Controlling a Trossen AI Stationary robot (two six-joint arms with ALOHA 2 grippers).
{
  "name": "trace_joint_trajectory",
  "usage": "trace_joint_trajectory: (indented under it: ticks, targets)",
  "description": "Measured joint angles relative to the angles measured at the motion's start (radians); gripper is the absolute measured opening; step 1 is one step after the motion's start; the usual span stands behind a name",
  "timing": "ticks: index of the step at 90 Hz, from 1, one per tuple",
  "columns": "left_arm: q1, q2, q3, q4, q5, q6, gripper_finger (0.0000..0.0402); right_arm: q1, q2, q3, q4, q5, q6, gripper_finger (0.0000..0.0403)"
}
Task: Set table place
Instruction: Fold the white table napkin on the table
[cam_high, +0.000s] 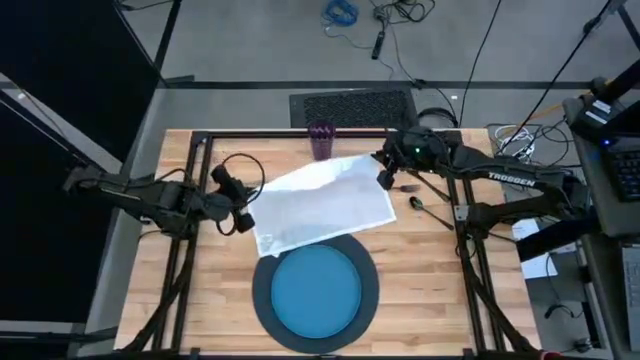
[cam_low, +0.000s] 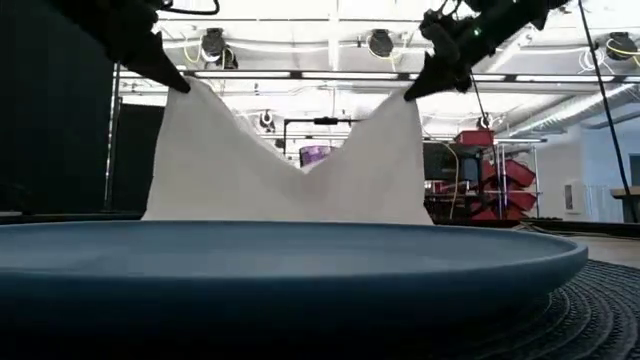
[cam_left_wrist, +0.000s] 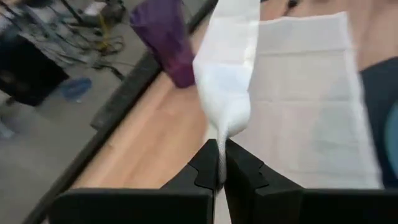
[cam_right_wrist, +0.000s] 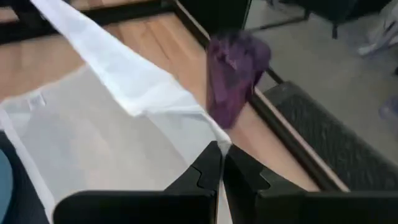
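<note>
From above, one blue plate (cam_high: 316, 288) on one dark charger (cam_high: 262, 300) sits at the counter's (cam_high: 430, 270) near edge; behind it the single white napkin (cam_high: 325, 205) stretches side to side, left gripper (cam_high: 246, 222) pinching its left corner, right gripper (cam_high: 386, 178) its right. At counter level the cloth hangs between them, far edge lifted and sagging mid-span. Each wrist camera shows fingers pressed together on cloth, one purple cup (cam_left_wrist: 166, 38) beyond at the far edge.

Two dark jointed arms with black cabling, the right arm (cam_high: 510, 180) lettered white.
</note>
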Motion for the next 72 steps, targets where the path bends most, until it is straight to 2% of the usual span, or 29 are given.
trace_joint_trajectory:
  ticks: [20,39,57,72]
  targets:
    - [-0.029,0.004,-0.007,-0.081,0.070,-0.075,0.0000,0.000,0.000,-0.052,-0.036,0.000,0.026,0.0000]
    - [-0.046,0.005,-0.102,-0.070,0.115,-0.162,0.0000,0.001,0.000,-0.066,-0.098,0.002,0.065,0.0000]
    - [-0.067,0.005,-0.196,0.091,0.136,-0.182,0.0000,0.022,0.000,-0.066,-0.156,0.006,0.114,0.0000]
    - [-0.070,0.005,-0.228,0.130,0.145,-0.185,0.0000,0.058,0.000,-0.066,-0.196,0.007,0.168,0.0000]
